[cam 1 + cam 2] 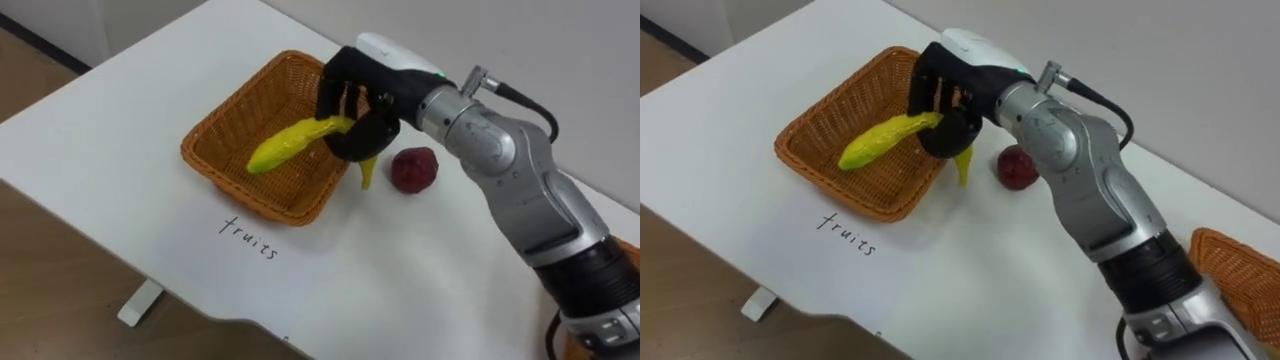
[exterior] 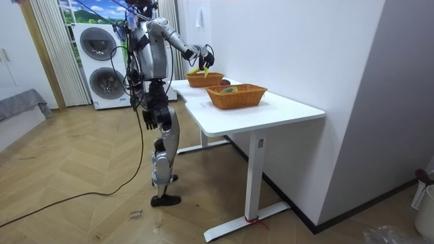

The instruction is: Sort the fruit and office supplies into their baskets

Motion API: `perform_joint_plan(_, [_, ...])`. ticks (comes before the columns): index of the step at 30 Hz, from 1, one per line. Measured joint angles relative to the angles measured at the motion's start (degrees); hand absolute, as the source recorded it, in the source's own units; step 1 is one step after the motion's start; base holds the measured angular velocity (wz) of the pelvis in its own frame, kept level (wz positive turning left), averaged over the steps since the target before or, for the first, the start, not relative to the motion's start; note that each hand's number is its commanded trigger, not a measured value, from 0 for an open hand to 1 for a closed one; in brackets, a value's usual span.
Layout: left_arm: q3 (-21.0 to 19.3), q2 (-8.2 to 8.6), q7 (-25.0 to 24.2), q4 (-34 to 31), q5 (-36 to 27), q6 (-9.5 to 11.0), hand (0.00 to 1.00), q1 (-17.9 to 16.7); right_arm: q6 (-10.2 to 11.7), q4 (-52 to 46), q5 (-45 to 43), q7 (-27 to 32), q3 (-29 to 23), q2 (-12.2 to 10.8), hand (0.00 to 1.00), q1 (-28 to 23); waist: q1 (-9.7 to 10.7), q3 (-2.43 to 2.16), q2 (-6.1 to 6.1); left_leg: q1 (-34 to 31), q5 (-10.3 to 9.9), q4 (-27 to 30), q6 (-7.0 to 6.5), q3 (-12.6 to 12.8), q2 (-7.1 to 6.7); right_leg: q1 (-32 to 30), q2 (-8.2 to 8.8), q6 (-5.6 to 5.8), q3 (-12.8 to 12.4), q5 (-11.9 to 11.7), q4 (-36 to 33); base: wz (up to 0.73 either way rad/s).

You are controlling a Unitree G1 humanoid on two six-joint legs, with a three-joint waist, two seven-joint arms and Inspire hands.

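- The right hand is curled round the banana and holds it in the air over the fruit basket, which sits toward the table's left end.
- The long part of the banana slants down over the basket's inside. A shorter yellow end hangs under the hand, over or just outside the right rim.
- To do this well, I judge the hand should go a little further toward the basket's middle, so that both ends clear the rim before the fingers loosen.
- Lower it first: dropped from this height, the banana could bounce or tip over the low wall.
- Then open slowly and lift straight up, so the fingers do not drag the fruit out again.
- A red fruit lies on the table just beside the basket's right side, toward the far edge. It seems the next piece to sort, and the forearm should not sweep it on the way back.
- A 2nd basket stands further toward the table's right end.
- The left hand hangs by the hip.
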State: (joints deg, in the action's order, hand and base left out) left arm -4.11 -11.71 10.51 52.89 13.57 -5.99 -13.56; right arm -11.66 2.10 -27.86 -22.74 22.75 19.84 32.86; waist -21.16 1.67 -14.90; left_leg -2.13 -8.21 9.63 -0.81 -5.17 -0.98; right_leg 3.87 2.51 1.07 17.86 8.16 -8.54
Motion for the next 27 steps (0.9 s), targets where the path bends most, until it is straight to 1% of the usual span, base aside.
perform_joint_plan(4, [0.5, -0.22, 0.0, -0.1, 0.7, -0.1, 0.0, 0.2, -0.1, 2.0, -2.3, 0.0, 3.2, -0.1, 0.0, 1.5, 0.0, 0.05, -0.09, -0.1, 0.0, 0.0, 0.0, -0.1, 0.0, 0.0, 0.04, 0.04, 0.8, 0.1, 0.0, 0.01])
perform_joint_plan(9, [1.6, -0.78, 0.0, -0.1, 0.7, -0.4, 0.0, 0.4, -0.2, 4.4, -3.4, 0.4, 3.6, -0.5, 0.0, 2.2, -0.8, 0.14, -0.27, -0.1, 0.0, 0.0, 0.0, -0.1, -0.02, 0.0, 0.1, 0.04, 1.3, 0.1, 0.0, 0.0])
perform_joint_plan(10, [2.2, -1.05, 0.0, -0.1, 0.7, -0.4, 0.0, 0.3, -0.4, 4.8, -3.8, 0.8, 3.6, -0.5, 0.0, 2.3, -1.0, 0.18, -0.36, -0.1, 0.0, 0.0, 0.0, -0.1, -0.03, 0.0, 0.11, 0.04, 1.3, 0.1, 0.0, 0.0])
perform_joint_plan(13, [2.2, -1.19, 0.0, -0.1, 0.7, -0.7, 0.0, 0.4, -0.3, 6.1, -3.8, 1.7, 3.6, -0.7, 0.0, 3.0, -1.3, 0.32, -0.63, -0.1, 0.0, 0.0, 0.0, -0.3, -0.08, 0.0, 0.13, 0.04, 1.4, 0.1, 0.0, 0.01])
perform_joint_plan(16, [2.3, -1.3, -0.1, 0.0, 0.8, -1.0, 0.0, 0.3, -0.3, 6.1, -3.8, 2.1, 3.6, -0.7, 0.0, 3.1, -1.3, 0.5, -1.03, -0.2, 0.0, 0.1, 0.0, -0.6, -0.17, 0.1, 0.21, 0.04, 2.3, 0.1, 0.0, 0.05])
perform_joint_plan(21, [2.3, -1.27, -0.6, -0.1, 1.3, -1.1, 0.0, 0.5, -0.2, 6.1, -4.1, 2.1, 3.6, -0.7, 0.0, 3.1, -1.2, 0.51, -1.06, -0.4, 0.0, 0.2, -0.05, -1.3, -0.53, 0.2, 0.37, 0.04, 2.7, 0.1, 0.0, 0.07])
perform_joint_plan(27, [2.3, -1.07, -1.0, -0.1, 2.3, -1.1, 0.0, 0.5, 0.6, 6.1, -4.1, 2.1, 3.6, -0.7, 0.0, 3.1, -1.3, 0.49, -1.08, -0.4, 0.0, 0.2, -0.09, -1.3, -0.57, 0.1, 0.39, 0.05, 2.5, 0.1, 0.0, 0.01])
